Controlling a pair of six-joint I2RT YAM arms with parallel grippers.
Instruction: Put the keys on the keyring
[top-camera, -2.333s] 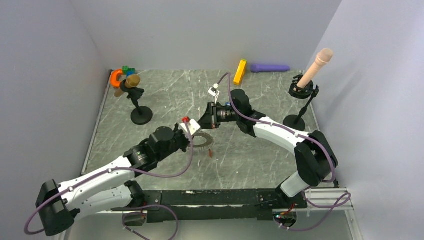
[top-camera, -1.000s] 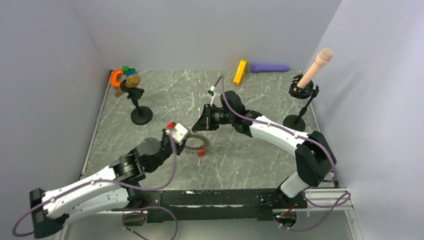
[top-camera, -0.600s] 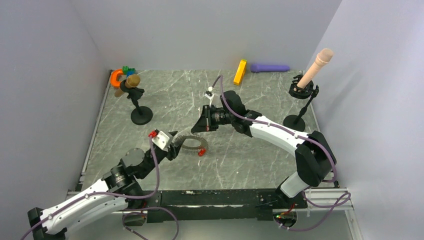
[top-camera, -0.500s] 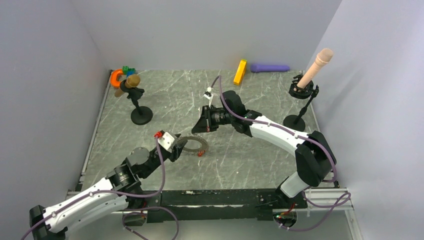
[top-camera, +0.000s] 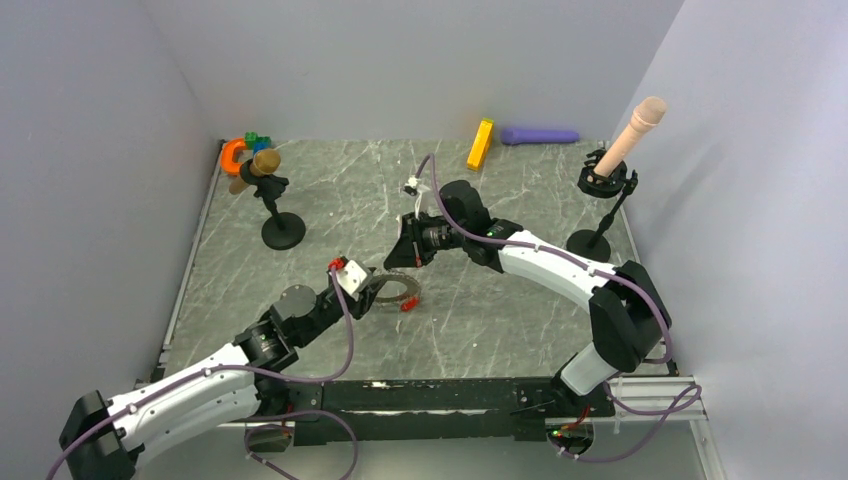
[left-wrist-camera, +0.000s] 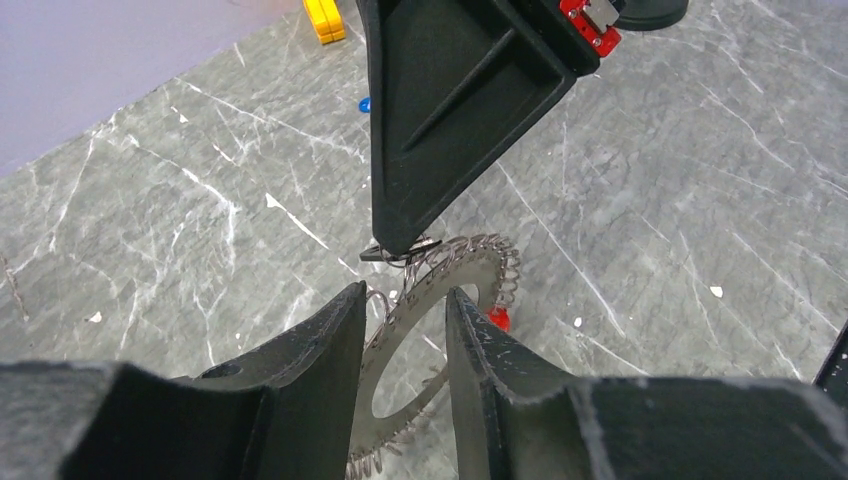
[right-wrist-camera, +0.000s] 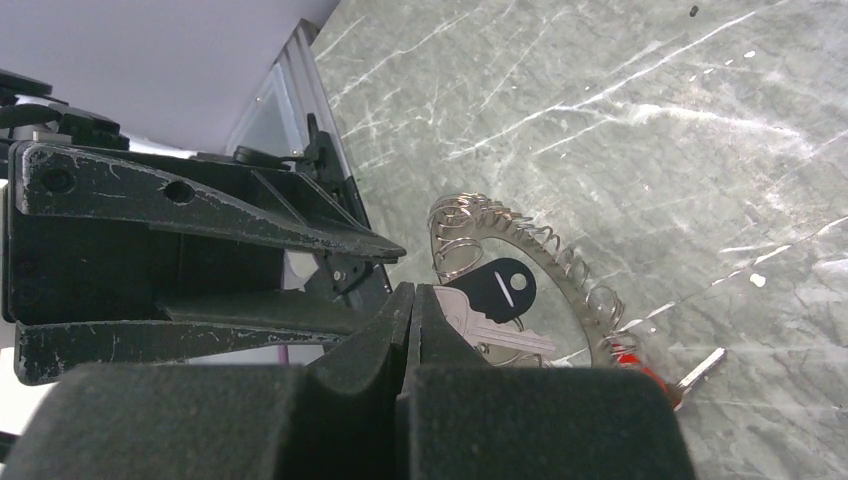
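Observation:
The keyring (top-camera: 395, 290), a grey loop with a coiled toothed edge, hangs in the air above mid table. My left gripper (top-camera: 366, 291) is at its left rim. In the left wrist view the jaws stand on both sides of the ring's band (left-wrist-camera: 400, 330) but do not grip it. My right gripper (top-camera: 401, 259) is shut on the black-headed key (right-wrist-camera: 500, 285), whose silver blade (right-wrist-camera: 520, 340) lies over the ring's coil (right-wrist-camera: 560, 265). The right gripper's tip (left-wrist-camera: 400, 248) touches the ring's far rim. The red key (top-camera: 407, 305) hangs by the ring's right side (left-wrist-camera: 497, 318). A blue key (left-wrist-camera: 365, 103) lies farther back. No green key shows.
A black microphone stand (top-camera: 279, 228) stands at back left beside an orange horseshoe piece (top-camera: 233, 155). A yellow block (top-camera: 481, 143) and a purple tool (top-camera: 540, 135) lie along the back wall. A second stand holding a pink microphone (top-camera: 612, 180) is at back right.
My left arm pulled back toward the near left, then came forward again, its gripper staying at the ring's left rim. The ring shifted slightly left. My right gripper barely moved, staying at the ring.

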